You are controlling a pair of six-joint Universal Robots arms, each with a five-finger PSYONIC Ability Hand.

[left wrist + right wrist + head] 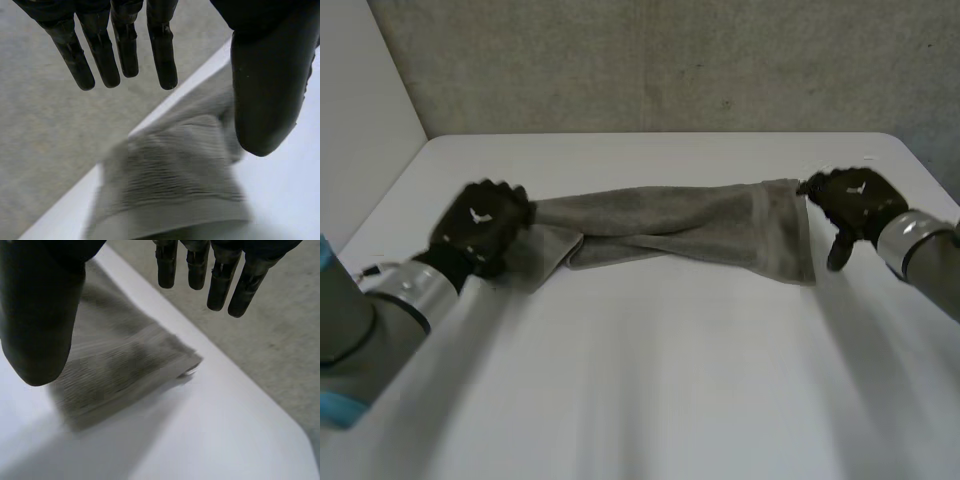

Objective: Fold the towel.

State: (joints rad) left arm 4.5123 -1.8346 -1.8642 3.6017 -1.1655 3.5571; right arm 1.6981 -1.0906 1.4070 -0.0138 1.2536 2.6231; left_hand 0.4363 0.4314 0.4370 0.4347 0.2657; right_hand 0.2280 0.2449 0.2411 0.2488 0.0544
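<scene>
A grey towel (690, 225) lies stretched across the white table (650, 400) as a long bunched band. My left hand (480, 225) is at the band's left end, fingers (125, 50) straight and spread above the cloth (170, 190), thumb apart from them, holding nothing. My right hand (855, 205) sits just beside the band's right end, fingers (220, 280) straight and clear of the towel's folded corner (125, 365), which rests flat on the table beneath the palm.
The table's far edge (660, 135) runs just behind the towel, with a grey wall beyond it. A white wall (360, 100) stands at the left. Bare tabletop lies in front of the towel.
</scene>
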